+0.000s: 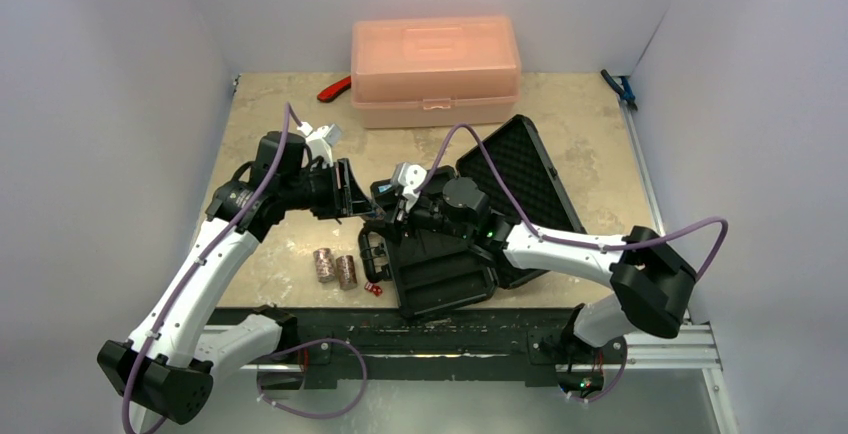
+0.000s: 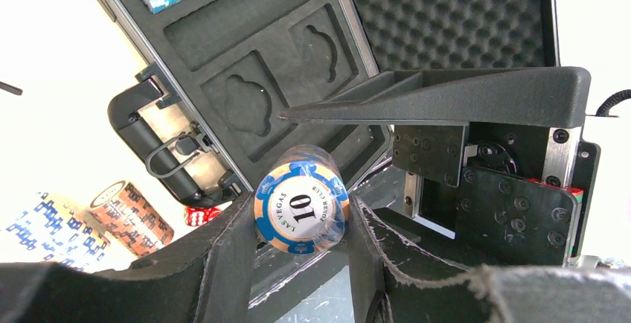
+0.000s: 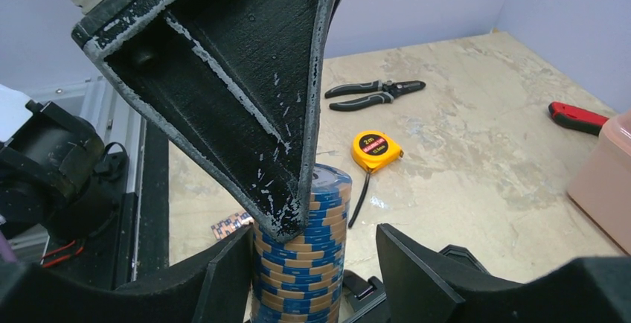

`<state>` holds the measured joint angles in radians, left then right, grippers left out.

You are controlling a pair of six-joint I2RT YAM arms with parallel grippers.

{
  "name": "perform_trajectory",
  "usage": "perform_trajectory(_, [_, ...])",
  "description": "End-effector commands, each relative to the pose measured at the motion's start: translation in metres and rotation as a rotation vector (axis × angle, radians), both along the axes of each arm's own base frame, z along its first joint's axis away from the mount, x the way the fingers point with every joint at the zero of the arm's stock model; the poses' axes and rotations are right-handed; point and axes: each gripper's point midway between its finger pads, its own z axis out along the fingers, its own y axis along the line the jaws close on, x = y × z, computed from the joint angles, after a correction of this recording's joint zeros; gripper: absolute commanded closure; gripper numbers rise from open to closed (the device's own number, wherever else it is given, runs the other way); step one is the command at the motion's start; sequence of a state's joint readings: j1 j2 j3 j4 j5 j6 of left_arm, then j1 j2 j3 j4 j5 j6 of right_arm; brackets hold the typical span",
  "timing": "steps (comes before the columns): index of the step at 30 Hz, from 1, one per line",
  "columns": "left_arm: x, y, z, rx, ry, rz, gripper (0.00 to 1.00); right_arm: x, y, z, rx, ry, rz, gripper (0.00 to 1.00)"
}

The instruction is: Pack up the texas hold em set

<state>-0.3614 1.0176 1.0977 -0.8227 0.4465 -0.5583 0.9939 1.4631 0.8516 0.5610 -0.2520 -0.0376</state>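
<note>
briefcase [image 1: 447,279] open, mid table [image 1: 600,144] | L gripper [image 2: 301,208] clamps blue chip stack [image 3: 298,278] at case edge | R gripper [image 3: 314,232] straddles same stack, jaws apart, gap one side | 2 brown stacks [image 1: 335,267] + red dice [image 1: 373,288] on table by case handle

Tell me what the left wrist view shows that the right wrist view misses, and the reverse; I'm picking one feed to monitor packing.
Only the left wrist: the open case with its foam slots, its handle, a red die and a reddish-brown chip stack beside it. Only the right wrist: a yellow tape measure, pliers and a corner of the pink box. Both: the blue chip stack, gripped by the left gripper, with the right gripper fingers either side of it, not yet closed.
</note>
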Motion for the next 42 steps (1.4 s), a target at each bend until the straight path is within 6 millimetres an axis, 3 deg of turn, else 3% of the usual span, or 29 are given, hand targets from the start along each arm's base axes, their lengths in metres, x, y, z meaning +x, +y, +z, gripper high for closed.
perform_trajectory(1, [0.004,-0.011,0.034,-0.085,-0.11,-0.033,1.0,0.003,0.007,0.024,0.043,-0.034,-0.002,0.38])
perform_trajectory(11, [0.004,-0.011,0.036,-0.085,-0.115,-0.034,1.0,0.005,0.009,0.019,0.012,-0.032,-0.004,0.47])
perform_trajectory(18, [0.003,-0.008,0.037,-0.076,-0.125,-0.03,0.98,0.007,0.013,0.021,-0.005,-0.029,0.004,0.79])
perform_trajectory(25, [-0.004,0.002,0.035,-0.035,-0.144,-0.01,0.46,0.006,0.013,0.026,-0.028,-0.039,0.014,0.97])
perform_trajectory(28, [-0.005,0.011,0.035,0.003,-0.166,0.016,0.3,0.006,0.011,0.03,-0.039,-0.05,0.01,1.0])
perform_trajectory(33, [-0.009,0.026,0.037,0.061,-0.208,0.057,0.18,0.006,0.006,0.033,-0.067,-0.083,0.008,1.0])
perform_trajectory(42, [-0.022,0.064,0.04,0.189,-0.287,0.16,0.16,0.013,-0.014,0.031,-0.162,-0.22,-0.018,1.0])
